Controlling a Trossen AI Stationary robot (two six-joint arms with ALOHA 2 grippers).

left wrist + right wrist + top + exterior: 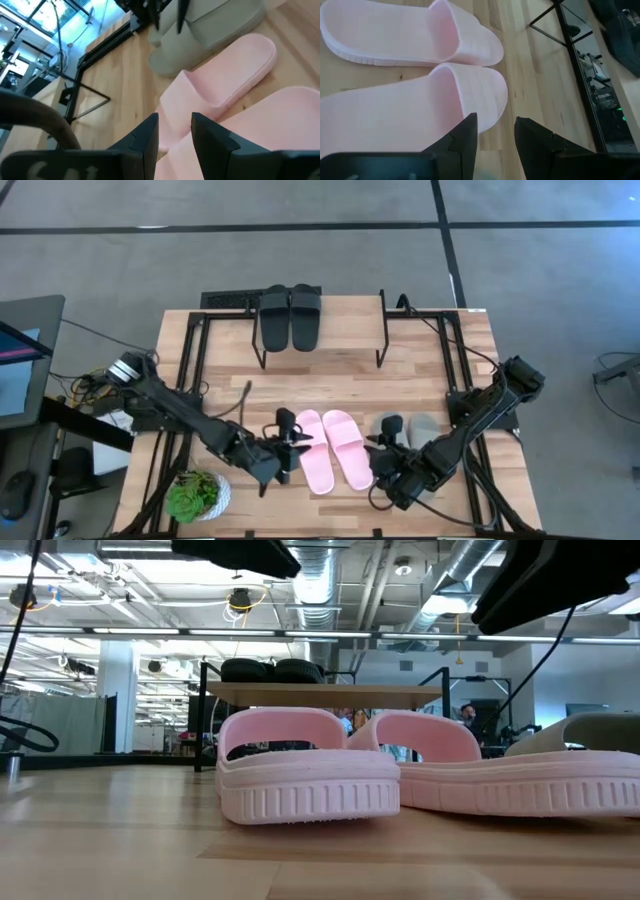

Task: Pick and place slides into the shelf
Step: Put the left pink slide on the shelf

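Note:
Two light pink slides (335,450) lie side by side on the table's near middle, soles down. A grey-green pair (410,428) lies just right of them, partly under my right arm. The black pair (290,315) rests on the plank top of the shelf (325,330) at the far edge. My left gripper (175,132) stands open over the left pink slide (200,150), at that slide's left side (290,438). My right gripper (495,131) is open beside the strap end of the right pink slide (420,110), and the toe edge of a pink strap and bare wood show between its fingers.
A small potted plant (198,495) stands near the front left corner, close to my left arm. Black frame rails (190,380) run along both table sides. Bare wood lies between the shelf and the slides (330,385).

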